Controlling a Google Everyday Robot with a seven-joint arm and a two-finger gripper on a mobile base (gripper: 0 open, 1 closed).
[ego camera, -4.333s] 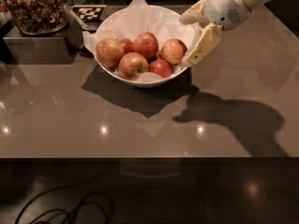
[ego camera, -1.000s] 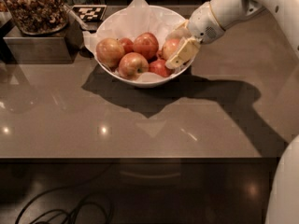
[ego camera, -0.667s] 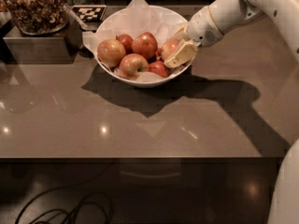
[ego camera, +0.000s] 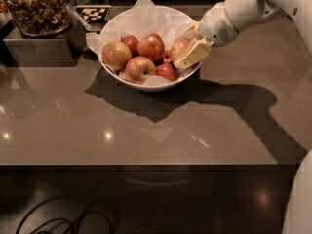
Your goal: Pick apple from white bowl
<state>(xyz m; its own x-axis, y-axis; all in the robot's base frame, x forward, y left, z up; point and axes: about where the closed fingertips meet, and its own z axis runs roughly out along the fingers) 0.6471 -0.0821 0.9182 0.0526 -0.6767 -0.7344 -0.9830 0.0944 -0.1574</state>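
The white bowl (ego camera: 127, 83) stands at the back middle of the brown table, lined with crinkled white paper. It holds several apples. The pinkish-red apple (ego camera: 177, 47) with a pale side lies at the bowl's right edge. My gripper (ego camera: 183, 49) reaches in from the right over the rim. Its cream fingers (ego camera: 193, 54) sit in front of and behind this apple and press on it. The apple still rests in the bowl.
Other apples (ego camera: 116, 54) fill the bowl's left and middle. A clear container of nuts (ego camera: 36, 6) stands on a grey box (ego camera: 39, 50) at the back left. A checkered marker (ego camera: 92, 12) lies behind the bowl. The table's front edge (ego camera: 146, 164) has cables (ego camera: 73, 218) below it.
Since 4.3 s ago the gripper has come down and left from above the bowl's right rim onto the apple. Over the last second it has barely moved.
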